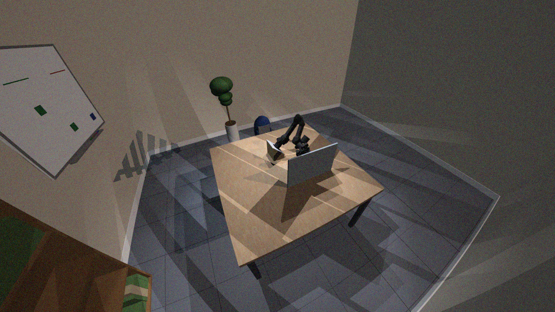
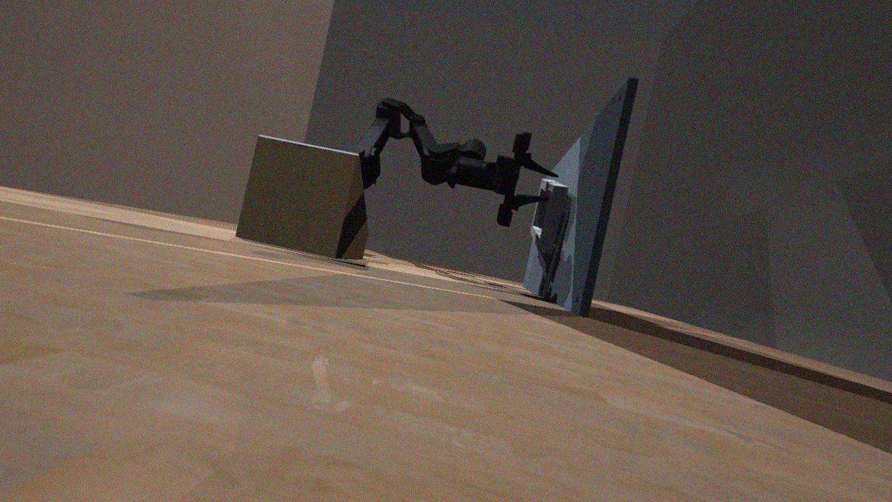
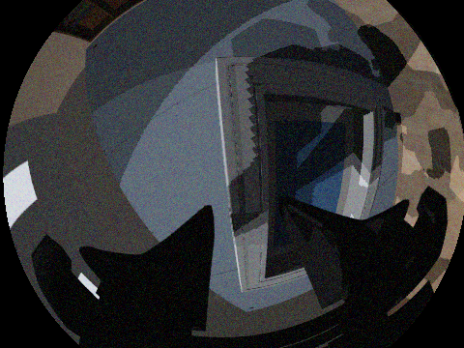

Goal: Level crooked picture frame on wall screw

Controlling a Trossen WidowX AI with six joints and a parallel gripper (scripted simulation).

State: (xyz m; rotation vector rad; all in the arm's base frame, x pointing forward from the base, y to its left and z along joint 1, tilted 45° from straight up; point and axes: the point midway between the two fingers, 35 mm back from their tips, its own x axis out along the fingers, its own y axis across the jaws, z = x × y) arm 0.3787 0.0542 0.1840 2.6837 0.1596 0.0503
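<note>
Picture frame (image 2: 551,215) sits between the half-closed fingers of the gripper (image 2: 541,185); whether they grip it, I cannot tell. Squeeze firmly before lifting slightly.

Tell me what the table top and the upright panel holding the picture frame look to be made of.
Table top: looks like light wood with a matte finish, tan with faint wood grain. Upright panel: a flat, thin grey-blue sheet, smooth and plain; painted board or plastic, the look leaves it open.
</note>
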